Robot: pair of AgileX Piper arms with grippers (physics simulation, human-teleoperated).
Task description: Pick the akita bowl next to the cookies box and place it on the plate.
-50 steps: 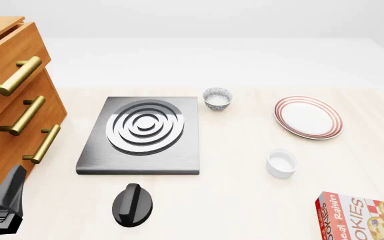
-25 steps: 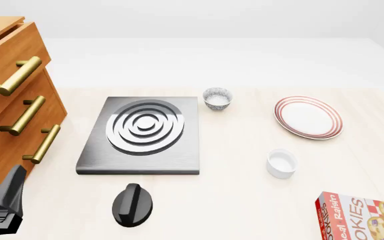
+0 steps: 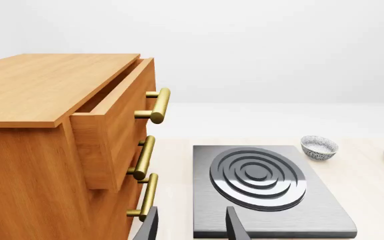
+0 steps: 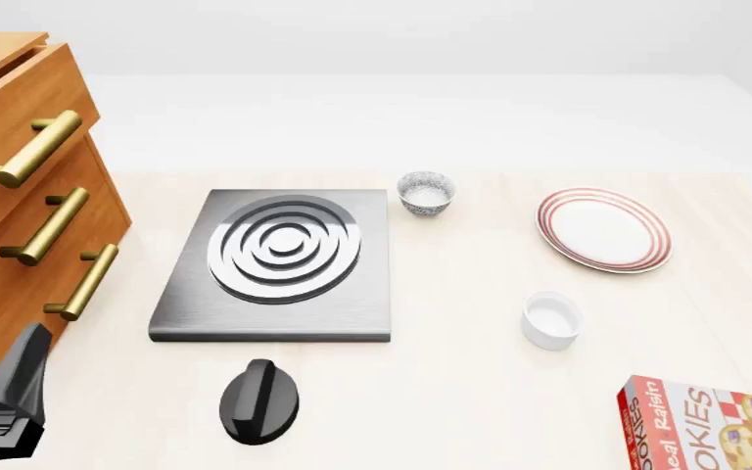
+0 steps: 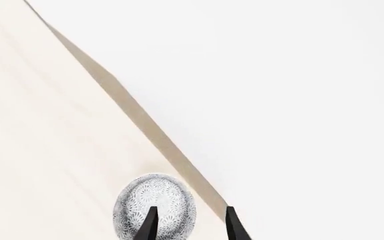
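Observation:
In the right wrist view a speckled akita bowl (image 5: 160,202) lies on the table close to its edge. My right gripper (image 5: 190,229) is open just short of it, one fingertip (image 5: 150,222) overlapping the bowl's side. The cookies box (image 4: 713,427) lies at the front right corner of the front view, cut off by the frame. The plate (image 4: 603,229) with red rings sits at the right. A second speckled bowl (image 4: 426,192) stands beside the stove's far right corner. My left gripper (image 3: 192,229) is open and empty low at the front left (image 4: 8,403). The right arm is outside the front view.
A grey stove plate (image 4: 281,262) with concentric rings fills the middle, with a black knob (image 4: 259,399) in front of it. A wooden drawer cabinet (image 4: 17,196) with brass handles stands at the left, top drawer slightly open. A plain white cup (image 4: 551,319) stands in front of the plate.

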